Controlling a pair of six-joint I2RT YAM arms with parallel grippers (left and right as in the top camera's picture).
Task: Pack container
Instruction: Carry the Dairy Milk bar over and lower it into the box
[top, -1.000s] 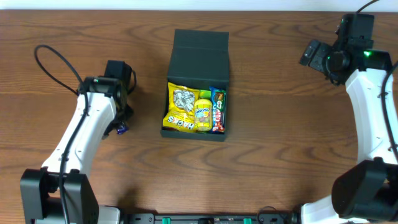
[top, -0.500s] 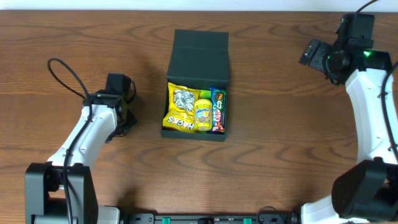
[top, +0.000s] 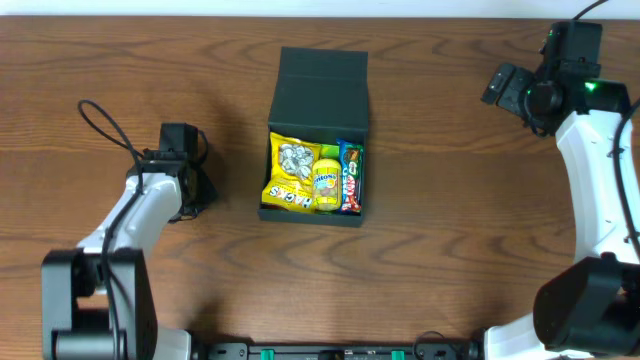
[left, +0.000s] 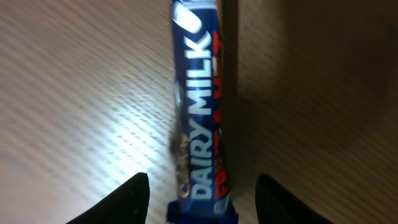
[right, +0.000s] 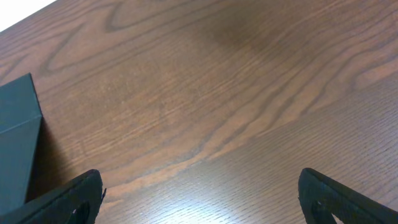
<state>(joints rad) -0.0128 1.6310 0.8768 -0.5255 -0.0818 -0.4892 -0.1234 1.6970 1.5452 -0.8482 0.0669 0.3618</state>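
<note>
- At the middle of the table (top: 120, 60), the container (top: 322, 85) is sitting with its flap lid lying open toward the far side. It is already holding a yellow packet (top: 290, 170) and other snacks.
- It is looking rigid and matte, so it is probably handling stiffly without slipping. The lid's free edge or a side wall is looking like the safest hold, since the hinge may be swinging loose.
- Left of it, the left gripper (left: 204, 202) is hovering with its fingers half open. They are straddling a Dairy Milk bar (left: 202, 112) that appears to be lying on the wood and unpinched.
- The right gripper (right: 208, 199) is hanging wide apart over bare wood at the far right.
- Compared with a second ago, the left arm is sitting lower. The purple tip then showing by its fingers is now hiding beneath them. The box, its contents and the right arm are staying unchanged.
</note>
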